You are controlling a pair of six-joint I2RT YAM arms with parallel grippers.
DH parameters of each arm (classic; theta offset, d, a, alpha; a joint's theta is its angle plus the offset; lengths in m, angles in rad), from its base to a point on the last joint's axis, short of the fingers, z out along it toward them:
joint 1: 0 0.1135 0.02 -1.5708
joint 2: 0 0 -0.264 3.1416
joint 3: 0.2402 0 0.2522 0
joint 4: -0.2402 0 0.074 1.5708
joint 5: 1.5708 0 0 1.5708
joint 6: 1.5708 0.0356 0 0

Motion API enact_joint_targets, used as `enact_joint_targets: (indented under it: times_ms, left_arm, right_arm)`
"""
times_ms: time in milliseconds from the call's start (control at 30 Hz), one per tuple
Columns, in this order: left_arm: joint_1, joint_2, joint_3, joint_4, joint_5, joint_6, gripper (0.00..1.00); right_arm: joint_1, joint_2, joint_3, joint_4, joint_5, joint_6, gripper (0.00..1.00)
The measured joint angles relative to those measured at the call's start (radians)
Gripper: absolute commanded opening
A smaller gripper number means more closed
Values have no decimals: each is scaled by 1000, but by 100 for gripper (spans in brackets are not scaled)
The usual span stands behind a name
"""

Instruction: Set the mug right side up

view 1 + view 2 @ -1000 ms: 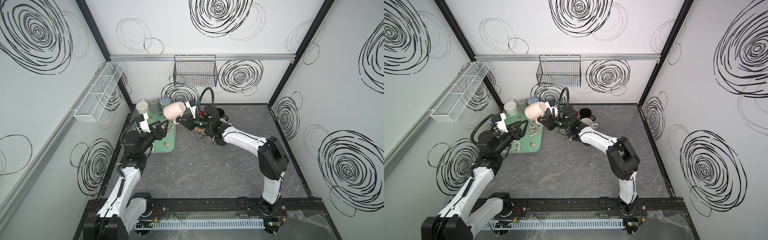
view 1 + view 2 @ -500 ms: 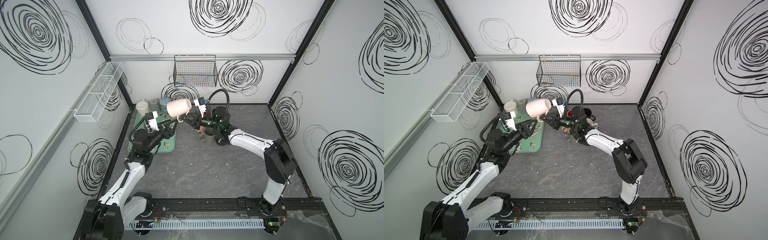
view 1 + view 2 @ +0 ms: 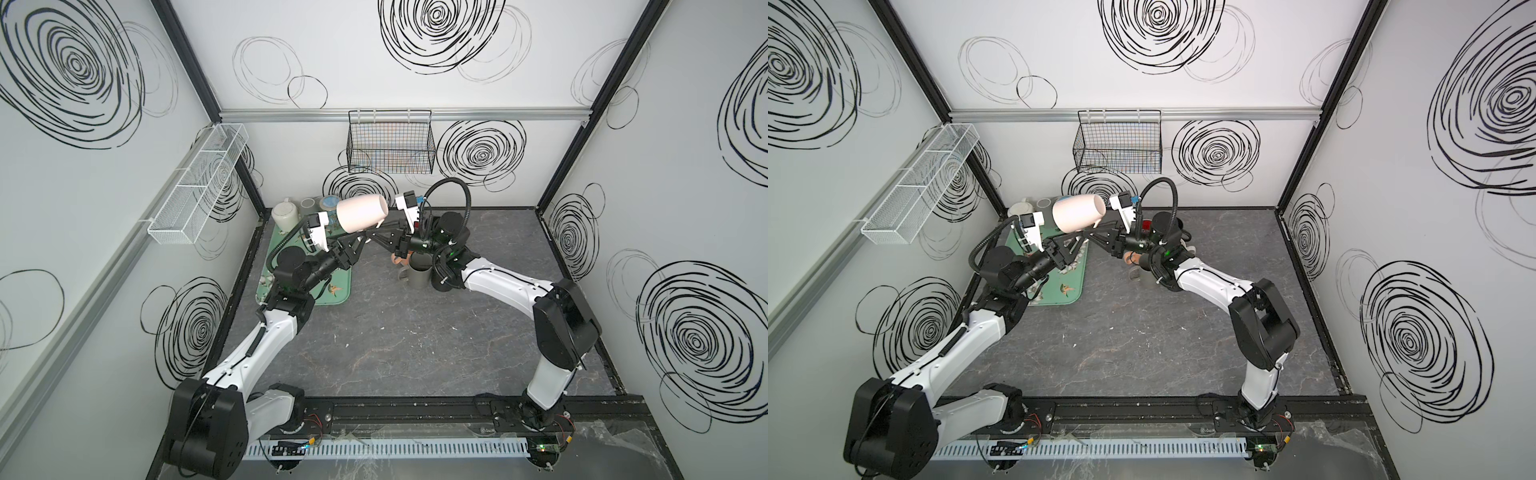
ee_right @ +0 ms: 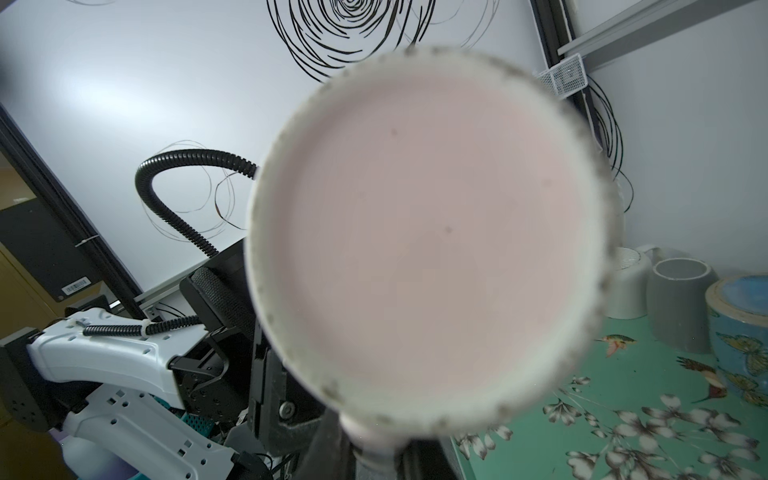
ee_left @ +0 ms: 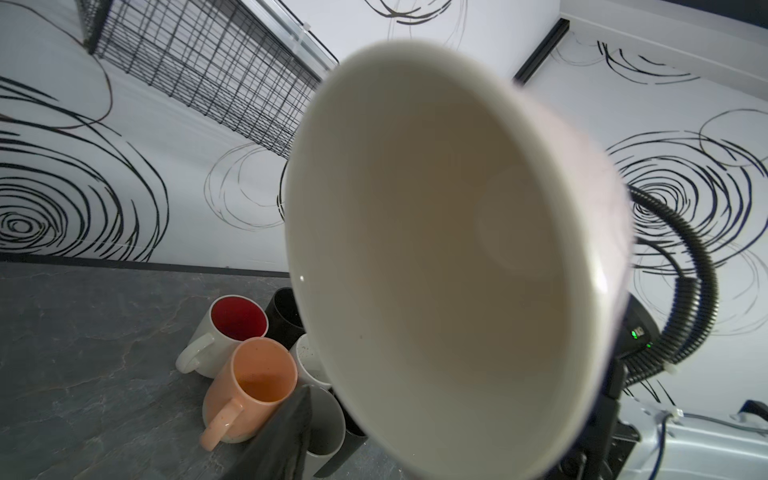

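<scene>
A pale pink mug (image 3: 360,214) (image 3: 1077,212) hangs on its side above the tray's right edge. Its speckled base (image 4: 428,249) faces the right wrist camera and its cream inside (image 5: 457,249) faces the left wrist camera. My right gripper (image 3: 375,235) (image 3: 1096,237) (image 4: 374,457) is shut on the mug's handle (image 4: 374,440) from below. My left gripper (image 3: 360,241) (image 3: 1076,240) reaches up under the mug from the left, jaws partly open. One of its fingers (image 5: 286,436) shows just beside the rim; the mug hides the other.
A green flowered tray (image 3: 336,293) lies on the left with a white jar (image 3: 284,214) and pots at its back. Upright mugs cluster under the right wrist: grey (image 3: 419,272), peach (image 5: 253,386), red-lined (image 5: 232,328). A black wire basket (image 3: 390,145) hangs behind.
The right gripper carried the mug up and rightward, tipping it level. The left gripper rose from over the tray to just under the mug, and its jaws narrowed.
</scene>
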Motion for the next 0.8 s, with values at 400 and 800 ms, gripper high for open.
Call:
enact_joint_targets:
  times_ms: [400,800]
  left_arm:
    - [-19,45,5,217,110,-168,0]
    - [-26,48,7,198,98,-142,0]
  right_arm:
    - [-26,-6,-2,98,-64,76,23]
    - [-82,-117,-31,-135,-39,-61,48]
